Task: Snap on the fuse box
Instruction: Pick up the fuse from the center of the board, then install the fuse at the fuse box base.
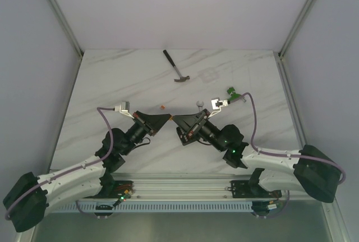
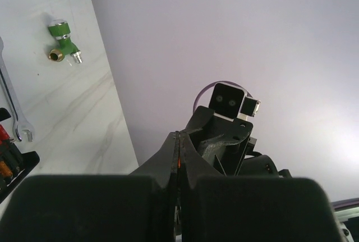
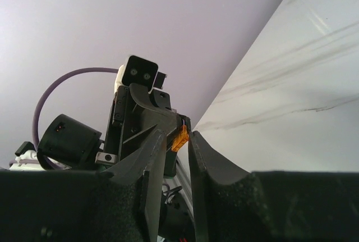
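Note:
The fuse box (image 2: 8, 163) is a black box with red and orange fuses, cut off at the lower left edge of the left wrist view; in the top view it is mostly hidden under my right arm. My left gripper (image 1: 167, 117) (image 2: 180, 139) is shut on a tiny orange fuse (image 3: 179, 138), held above the table. My right gripper (image 1: 175, 119) (image 3: 178, 133) faces it tip to tip. Its fingers are apart, one on each side of the fuse.
A wrench (image 2: 11, 101) lies beside the fuse box. A green connector (image 1: 231, 92) lies at the right, a hammer (image 1: 177, 69) at the back middle, and a loose orange fuse (image 1: 161, 108) just behind the grippers. Walls enclose the table.

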Motion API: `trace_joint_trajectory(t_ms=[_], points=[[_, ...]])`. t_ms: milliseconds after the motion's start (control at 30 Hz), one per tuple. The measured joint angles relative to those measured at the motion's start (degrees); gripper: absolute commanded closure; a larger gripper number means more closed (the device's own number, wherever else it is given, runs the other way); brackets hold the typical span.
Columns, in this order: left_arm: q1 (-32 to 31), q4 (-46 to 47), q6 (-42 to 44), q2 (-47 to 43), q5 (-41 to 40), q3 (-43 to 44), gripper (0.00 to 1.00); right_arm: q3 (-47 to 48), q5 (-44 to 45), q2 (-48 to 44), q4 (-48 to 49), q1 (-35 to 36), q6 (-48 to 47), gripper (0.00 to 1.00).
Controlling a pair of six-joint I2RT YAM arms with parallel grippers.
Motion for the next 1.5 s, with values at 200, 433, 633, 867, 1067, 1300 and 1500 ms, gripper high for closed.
trace_joint_trajectory(t_ms=[200,433,633,867,1067,1300,1500], points=[[-0.6,1.8,-0.6,0.8,-0.9,-0.2,1.00,0.0,-1.0,1.2,1.8,-0.3,0.1,0.75],[-1.6,3.6,-1.6,0.8,-2.2,-1.0,1.00,-0.3,-1.9,2.4,4.0,-0.4,0.6,0.86],[-1.9,3.4,-2.1,0.4,-3.2,-1.3,0.96,-0.4,-3.3,2.5,4.2,-1.2,1.0,0.98],[-2.4,-7.0,-1.2,-4.4,-8.3,-1.3,0.65,-0.4,-5.3,-0.5,-3.7,-3.1,-0.9,1.00],[-2.1,-19.8,2.1,-10.1,-17.1,-1.7,0.39,4.6,-5.5,-4.1,-21.7,-6.2,-6.4,1.00],[-2.1,-33.9,9.9,-11.7,-23.7,-1.5,0.11,17.5,-4.9,-2.1,-48.8,-7.4,-15.1,1.00],[-2.1,-41.4,16.5,-10.9,-26.8,0.1,0.00,27.6,-2.7,5.2,-68.7,-7.5,-22.7,1.00]])
